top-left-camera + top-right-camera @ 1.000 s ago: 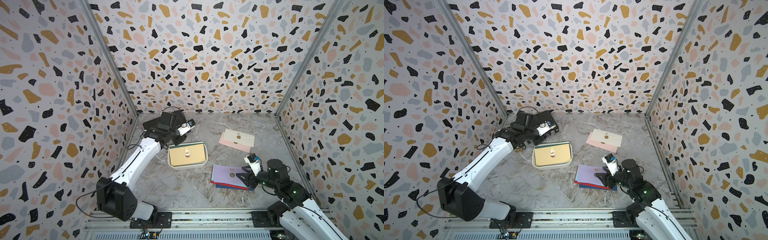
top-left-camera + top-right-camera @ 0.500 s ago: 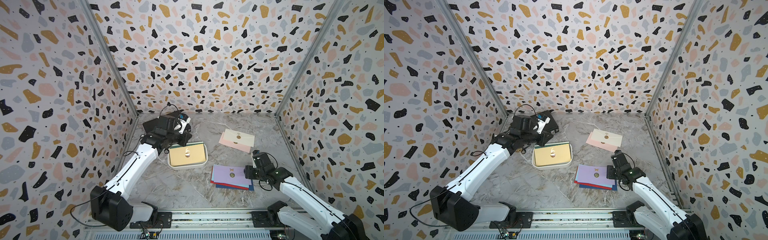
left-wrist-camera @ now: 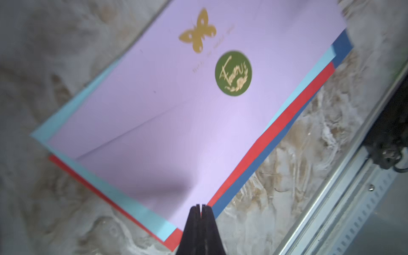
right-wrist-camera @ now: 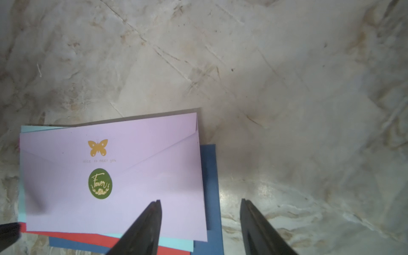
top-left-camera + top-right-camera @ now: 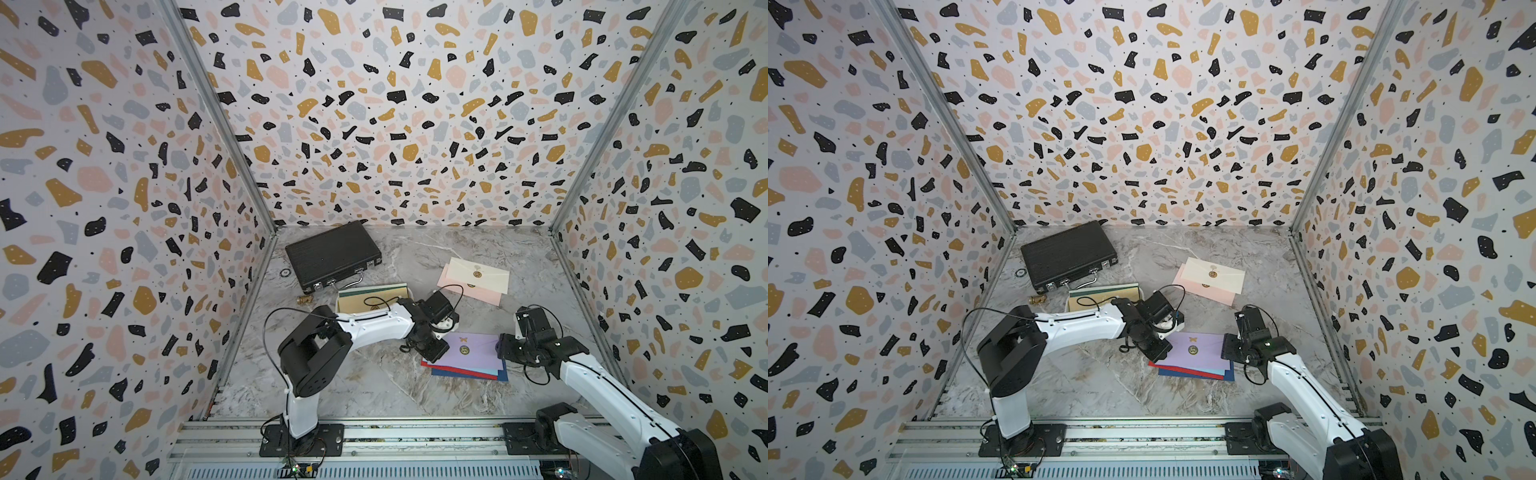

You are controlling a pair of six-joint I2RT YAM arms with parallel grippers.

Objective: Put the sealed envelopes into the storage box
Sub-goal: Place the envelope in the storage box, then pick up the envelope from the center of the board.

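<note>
Top views both take in the grey marble-patterned table [image 5: 353, 390], and the biggest thing on it is the black ribbed rectangular briefcase [image 5: 332, 255] in the far left corner. Just in front of that is the shallow white plastic storage box [image 5: 338, 301], its long axis running along the table's front edge. A yellow paper envelope [image 5: 353, 305] lies flat inside (a dark green strip shows along its far side).

Toward the far right corner a cream paper envelope [image 5: 459, 269] lies partly over a pink paper envelope [image 5: 469, 293]. Both are outside the box, and their long axes slant so the right ends are nearer the front edge.

Near the middle of the table, closer to the front edge, is a fanned stack: a lilac paper envelope [image 5: 473, 351] on top of a light blue envelope [image 3: 123, 198], a red envelope [image 3: 287, 123] and a navy envelope [image 4: 210, 176]. The lilac one's long axis runs roughly along the front edge, flap side up. Its gold butterfly [image 4: 97, 147] points toward the far edge and its round green seal sticker [image 4: 100, 183] toward the front.

At the lilac envelope's left front corner the left gripper [image 3: 201, 206] has its jaws pressed together, touching the corner; whether paper is caught between them I cannot tell. The right gripper [image 4: 201, 201] stands spread at the stack's right end, gripping nothing. One finger [image 4: 145, 220] is over the lilac envelope and the other is over bare table.
</note>
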